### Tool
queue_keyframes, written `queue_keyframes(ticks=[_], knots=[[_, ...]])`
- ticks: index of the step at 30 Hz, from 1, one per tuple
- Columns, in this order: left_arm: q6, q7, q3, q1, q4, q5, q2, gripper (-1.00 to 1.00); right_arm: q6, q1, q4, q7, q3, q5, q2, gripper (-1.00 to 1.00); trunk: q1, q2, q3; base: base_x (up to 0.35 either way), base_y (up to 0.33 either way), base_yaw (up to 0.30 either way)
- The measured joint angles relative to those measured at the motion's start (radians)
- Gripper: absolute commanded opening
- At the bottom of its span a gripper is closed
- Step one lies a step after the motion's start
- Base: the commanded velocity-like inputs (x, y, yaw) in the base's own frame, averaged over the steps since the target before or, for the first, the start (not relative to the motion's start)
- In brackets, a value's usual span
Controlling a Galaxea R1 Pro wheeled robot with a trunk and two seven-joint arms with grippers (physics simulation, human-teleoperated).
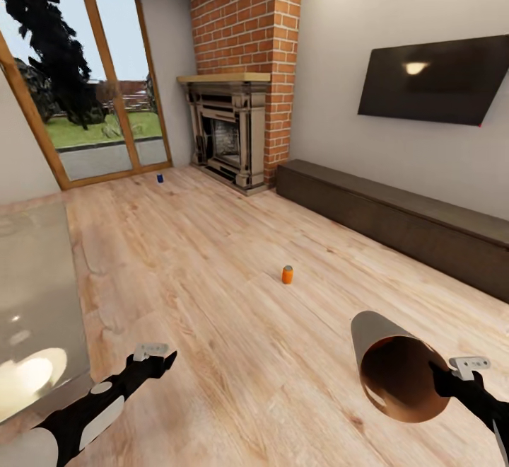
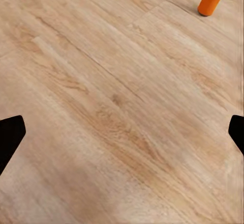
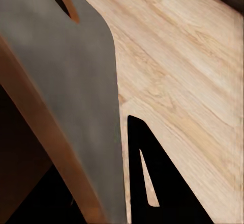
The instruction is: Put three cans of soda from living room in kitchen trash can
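Collecting is the step judged in hand — the tash can (image 1: pixel 396 368) is carried tilted, its rim clamped by the right gripper (image 1: pixel 452 375). An orange can (image 1: pixel 287 274) stands upright on the wood floor (image 1: pixel 212 297) well ahead of the bin; a blue can (image 1: pixel 160 177) stands far beyond it, near the fireplace (image 1: pixel 230 134). The left gripper (image 1: pixel 157 355) is spread wide and empty. An approach toward the orange can is called for next.
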Motion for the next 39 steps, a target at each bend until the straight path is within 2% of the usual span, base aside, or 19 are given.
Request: queue_keyframes(ticks=[23,32,39], knots=[[-0.002,0.0,0.0,0.0,0.001,0.0,-0.003,1.0,0.001,0.0,0.001,-0.001,0.002,0.001,0.014,-1.0,0.0,0.0,0.02,0.248,-0.228,-0.223],[-0.002,0.0,0.0,0.0,0.001,0.0,-0.003,1.0,0.0,0.0,0.002,-0.001,0.006,0.004,0.02,-1.0,0.0,0.0,0.026,0.312,-0.071,-0.193],[-0.002,0.0,0.0,0.0,0.001,0.0,-0.003,1.0,-0.001,0.0,0.001,-0.006,0.006,0.003,0.027,-1.0,0.0,0.0,0.027,0.322,-0.003,-0.015]])
